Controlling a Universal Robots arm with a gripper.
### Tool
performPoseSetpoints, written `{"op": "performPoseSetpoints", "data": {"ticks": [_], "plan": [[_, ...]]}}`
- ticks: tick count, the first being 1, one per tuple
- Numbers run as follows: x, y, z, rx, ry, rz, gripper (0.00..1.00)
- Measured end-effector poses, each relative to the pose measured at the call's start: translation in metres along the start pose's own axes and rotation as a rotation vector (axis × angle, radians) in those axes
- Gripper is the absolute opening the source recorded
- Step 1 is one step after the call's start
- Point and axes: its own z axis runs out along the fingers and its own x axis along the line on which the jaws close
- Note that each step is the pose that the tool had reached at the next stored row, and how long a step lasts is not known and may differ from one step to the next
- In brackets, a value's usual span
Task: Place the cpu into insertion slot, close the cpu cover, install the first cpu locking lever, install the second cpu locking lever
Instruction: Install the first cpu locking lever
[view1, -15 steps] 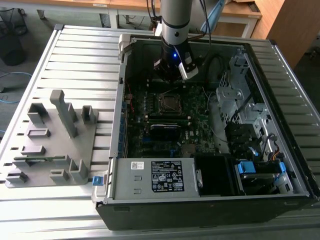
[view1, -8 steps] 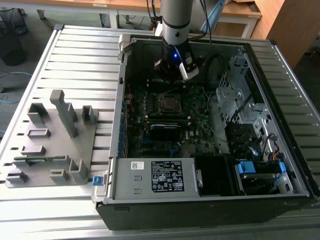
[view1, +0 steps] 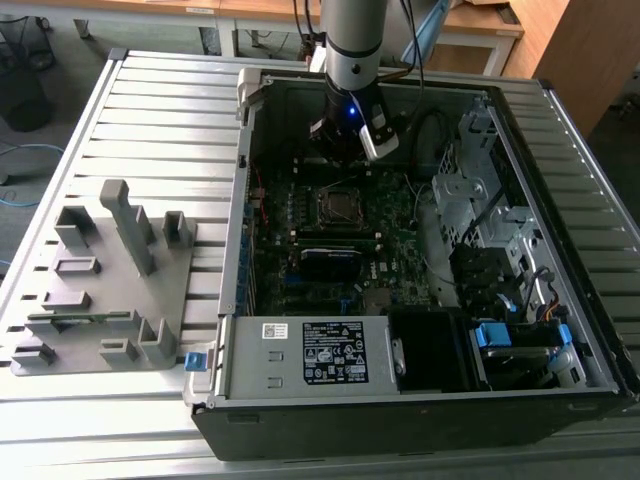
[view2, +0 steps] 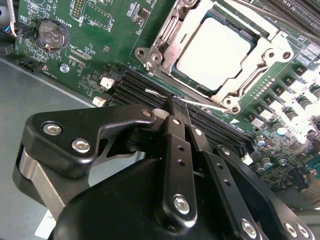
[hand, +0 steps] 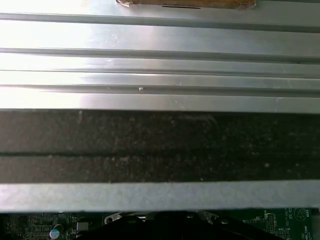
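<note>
1. Exterior view, 9 o'clock side: grey fixture tray (view1: 105, 290) with upright blocks lies on the slatted metal worktop (view1: 160, 110), just beside the open computer case (view1: 420, 400).
2. Centre of the case: green motherboard (view1: 330, 240) lies flat. The cpu (view1: 341, 206) sits in its socket near board centre, about 6 o'clock from the arm (view1: 352, 60).
3. Second wrist view: cpu (view2: 215, 53) is a flat square chip, dull pale silver-grey top, lying level in the socket; being square it has no clear long axis, and its edges run skewed to the picture's edges.
4. The cpu cover (view2: 165, 42), a thin silvery frame with a square window, lies down around the chip, its window framing the metal top.
5. A thin wire lever (view2: 200, 104) runs along the socket edge nearest the gripper; whether it is latched I cannot tell.
6. Gripper (view2: 177, 107): black fingers closed on the thin wire lever, tips just beside that socket edge, over the black memory slots (view2: 135, 87).
7. Coin cell (view2: 52, 34) sits at 10 o'clock on the board.
8. First wrist view: worktop slats (hand: 160, 45), a dark case wall (hand: 160, 145).
</note>
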Motion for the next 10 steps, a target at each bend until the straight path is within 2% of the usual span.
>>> {"op": "performPoseSetpoints", "data": {"ticks": [10], "plan": [[0.0007,0.0015,0.0012,0.0034,-0.0056,0.041,0.1]]}}
